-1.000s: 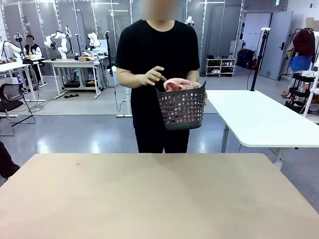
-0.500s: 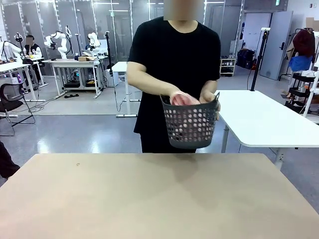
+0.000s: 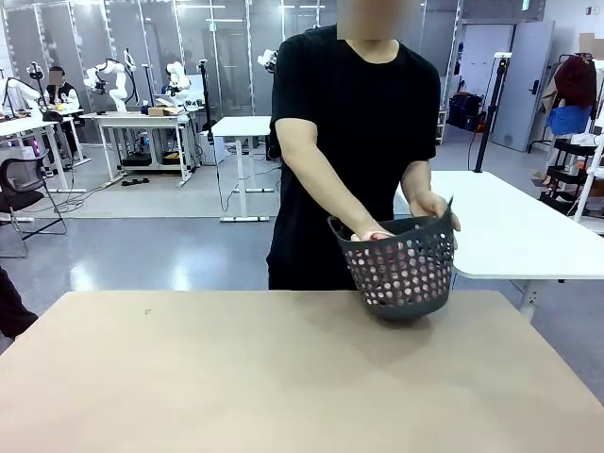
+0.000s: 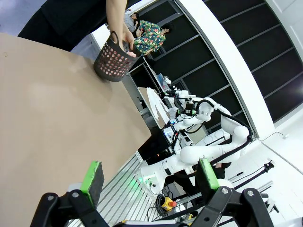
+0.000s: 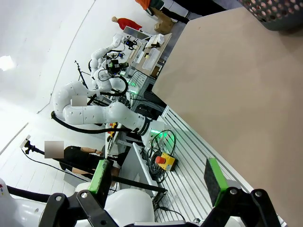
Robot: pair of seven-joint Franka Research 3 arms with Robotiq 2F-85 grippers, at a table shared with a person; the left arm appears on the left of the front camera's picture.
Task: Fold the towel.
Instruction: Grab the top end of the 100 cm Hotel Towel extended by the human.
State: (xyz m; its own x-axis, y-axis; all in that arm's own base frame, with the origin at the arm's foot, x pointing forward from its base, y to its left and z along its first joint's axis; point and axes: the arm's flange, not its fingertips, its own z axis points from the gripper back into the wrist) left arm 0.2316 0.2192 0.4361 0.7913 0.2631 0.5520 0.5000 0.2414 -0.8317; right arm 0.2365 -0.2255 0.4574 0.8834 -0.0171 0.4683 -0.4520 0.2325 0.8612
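Tilting at table [image 3: 236, 377] far edge, basket [image 3: 406, 274] w/ towel [image 3: 380, 237]; rest bare.

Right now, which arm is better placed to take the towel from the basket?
Right, probably. The person holds the basket at the table's far edge, right of centre, with the towel inside. Both the right gripper and left gripper are open and empty, so the right arm's side is nearer.
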